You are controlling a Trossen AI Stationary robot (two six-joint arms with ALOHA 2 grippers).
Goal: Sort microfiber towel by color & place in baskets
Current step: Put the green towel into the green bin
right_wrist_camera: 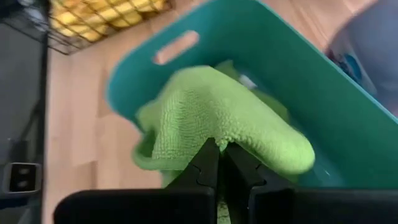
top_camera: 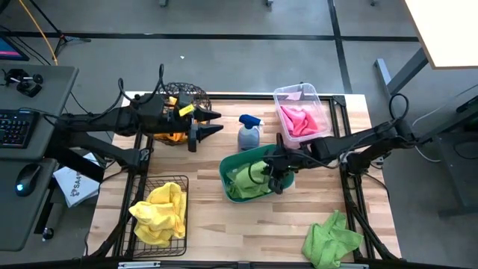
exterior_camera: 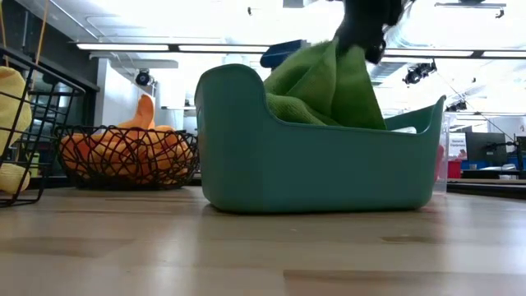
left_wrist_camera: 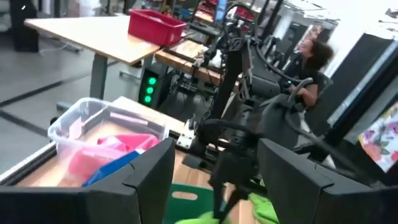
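- green towel: soft, light, floppy; pinched at a fold by the right gripper, hanging above the teal tub.
- left gripper spread apart, idle.

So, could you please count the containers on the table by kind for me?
Round dark wire basket holding orange cloths: 1
Rectangular black wire basket holding yellow cloths: 1
Teal-green plastic tub holding lime green cloths: 1
Clear plastic bin holding pink cloths: 1
Total: 4

The right gripper hangs over the teal tub, fingers pinched together; the left gripper hovers spread, well apart from it.
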